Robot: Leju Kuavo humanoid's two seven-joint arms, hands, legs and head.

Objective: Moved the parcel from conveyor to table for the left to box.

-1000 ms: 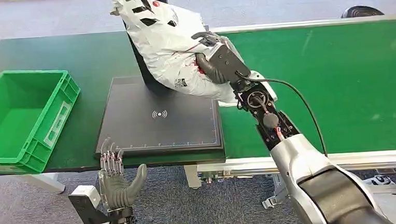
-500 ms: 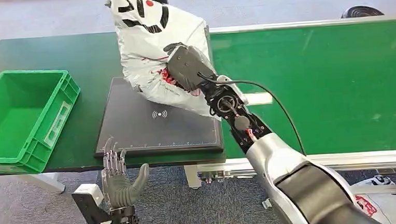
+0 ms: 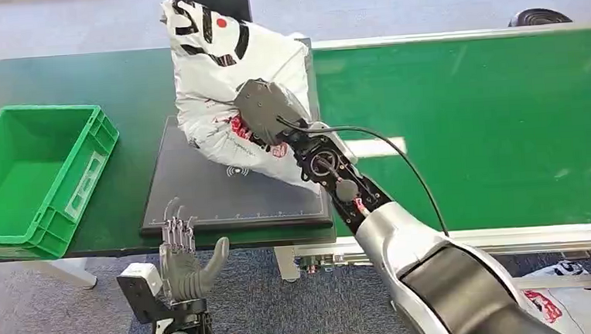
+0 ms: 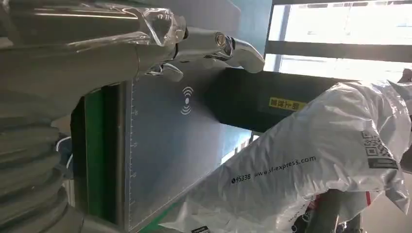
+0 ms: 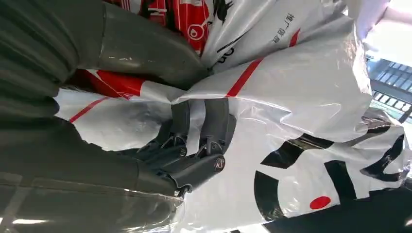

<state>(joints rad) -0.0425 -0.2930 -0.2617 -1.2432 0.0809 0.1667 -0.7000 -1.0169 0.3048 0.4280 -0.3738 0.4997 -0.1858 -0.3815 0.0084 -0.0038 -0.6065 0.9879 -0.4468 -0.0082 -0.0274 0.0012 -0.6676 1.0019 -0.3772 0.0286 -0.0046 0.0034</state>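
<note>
Over the black pad (image 3: 235,188), one parcel (image 3: 229,78) stands tall (tipped a bit), squeezed by the right hand (image 3: 264,109); left hand (image 3: 184,265) spread; one green box (image 3: 33,177).

The crumpled white plastic parcel (image 3: 229,82) with black and red print hides the right hand's (image 3: 264,111) fingers in the head view, and covers the far part of the flat black scanner pad (image 3: 224,191) beneath it. The green plastic crate (image 3: 33,179) is cut off by the picture's left edge.
</note>
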